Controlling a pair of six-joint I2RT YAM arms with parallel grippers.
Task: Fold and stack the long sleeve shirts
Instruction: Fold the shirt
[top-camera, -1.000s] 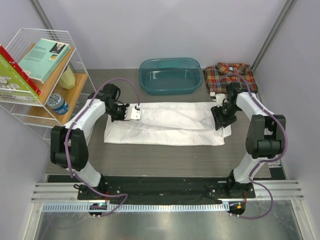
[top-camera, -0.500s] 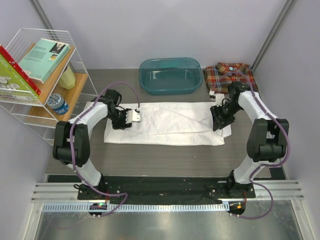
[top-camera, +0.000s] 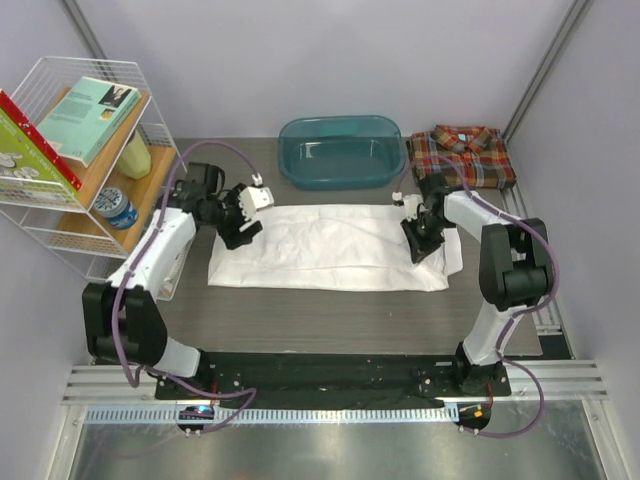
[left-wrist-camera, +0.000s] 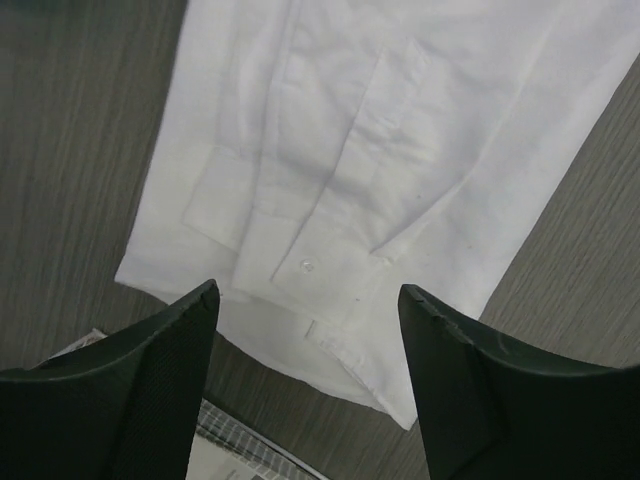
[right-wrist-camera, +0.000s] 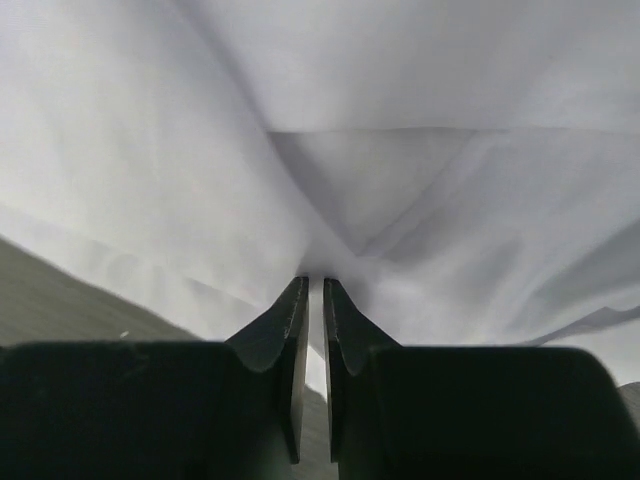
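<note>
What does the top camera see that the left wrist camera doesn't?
Only the top camera shows the plaid shirt and the right hand at the right end of the white shirt. Only the left wrist camera shows the tiny cuff button. Both show the white shirt, the grey table and the open left hand.

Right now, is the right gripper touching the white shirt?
Touching. The right wrist view shows the right gripper nearly closed, with the white shirt puckered into folds that run straight to its fingertips.
</note>
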